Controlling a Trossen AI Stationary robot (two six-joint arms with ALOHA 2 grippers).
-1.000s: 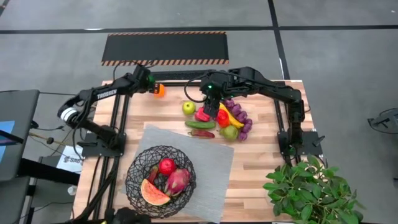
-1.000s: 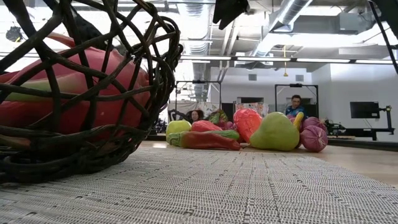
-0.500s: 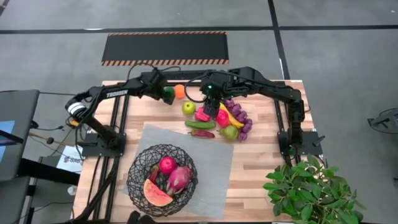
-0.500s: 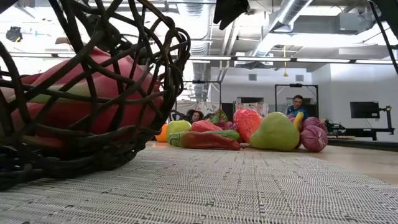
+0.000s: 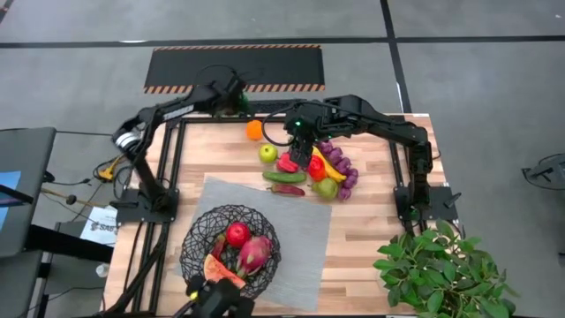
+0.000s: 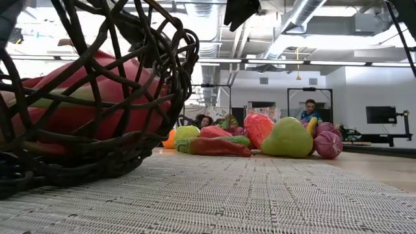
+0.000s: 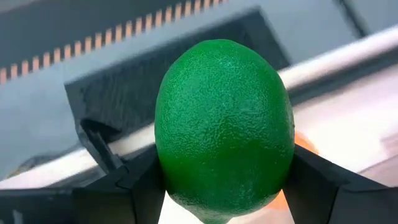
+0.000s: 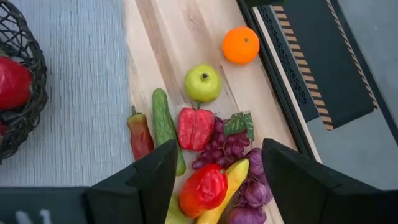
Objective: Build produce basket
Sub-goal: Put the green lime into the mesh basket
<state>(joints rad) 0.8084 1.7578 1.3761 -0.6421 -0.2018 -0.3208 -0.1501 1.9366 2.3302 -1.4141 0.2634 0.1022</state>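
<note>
Left gripper [image 7: 224, 186] pinches a green lime [image 7: 224, 127] at the frame's upper left.
Right gripper [image 8: 214, 171], fingers spread, hovers over the produce [image 8: 205, 140].

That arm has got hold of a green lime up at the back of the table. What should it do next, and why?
Probably swing toward the basket. The left hand grips the lime above the table's far edge, well away from the basket, which sits at the near edge on the grey mat.
</note>
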